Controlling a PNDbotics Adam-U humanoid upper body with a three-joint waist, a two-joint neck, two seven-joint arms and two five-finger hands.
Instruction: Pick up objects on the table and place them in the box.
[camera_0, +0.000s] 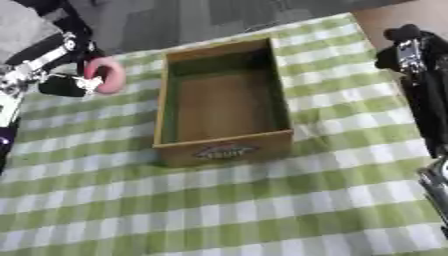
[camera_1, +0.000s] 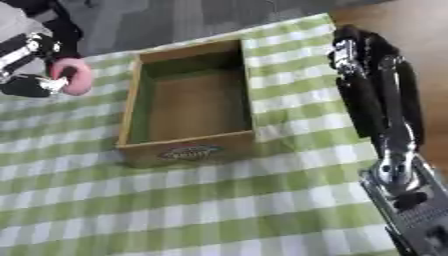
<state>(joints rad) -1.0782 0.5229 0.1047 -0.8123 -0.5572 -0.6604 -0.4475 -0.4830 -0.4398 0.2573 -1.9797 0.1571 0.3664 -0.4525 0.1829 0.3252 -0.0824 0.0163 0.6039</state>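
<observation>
Box (camera_0: 224, 100) mid-table (camera_0: 262, 215); left robot hand (camera_0: 66, 82) with ring-shaped object (camera_0: 109, 75) left of box

green-and-white checked tablecloth (camera_0: 262, 210); brown wooden box (camera_0: 224, 150); pink object (camera_0: 109, 75).

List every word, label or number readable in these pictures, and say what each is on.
Box, front wall: an oval label with lettering, too blurred to read.
Nothing else carries text: none on the checked cloth, the pink object in the left robot hand, or the right robot hand.
</observation>
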